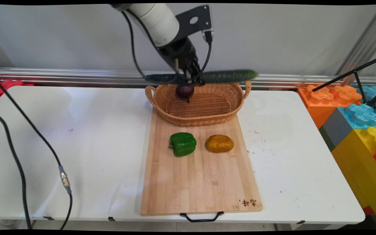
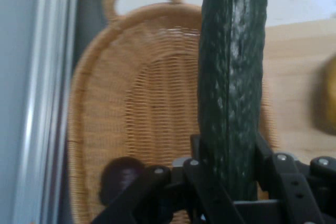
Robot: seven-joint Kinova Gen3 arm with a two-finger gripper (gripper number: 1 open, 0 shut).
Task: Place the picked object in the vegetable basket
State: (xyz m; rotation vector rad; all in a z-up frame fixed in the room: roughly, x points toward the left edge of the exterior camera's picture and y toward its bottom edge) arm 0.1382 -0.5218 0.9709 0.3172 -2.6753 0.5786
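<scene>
White table carries cutting board, wicker basket holding dark onion. Gripper, jaws clamped on cucumber, hangs above basket; lowering level looks wise. Bell pepper, potato on board.

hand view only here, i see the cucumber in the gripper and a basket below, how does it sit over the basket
Observer: The cucumber is held level in the gripper, running along the far rim of the basket from handle to handle.
Operator: anything on the board i'm missing
Observer: A green pepper lies on the cutting board, left of the yellow-brown vegetable.
</scene>
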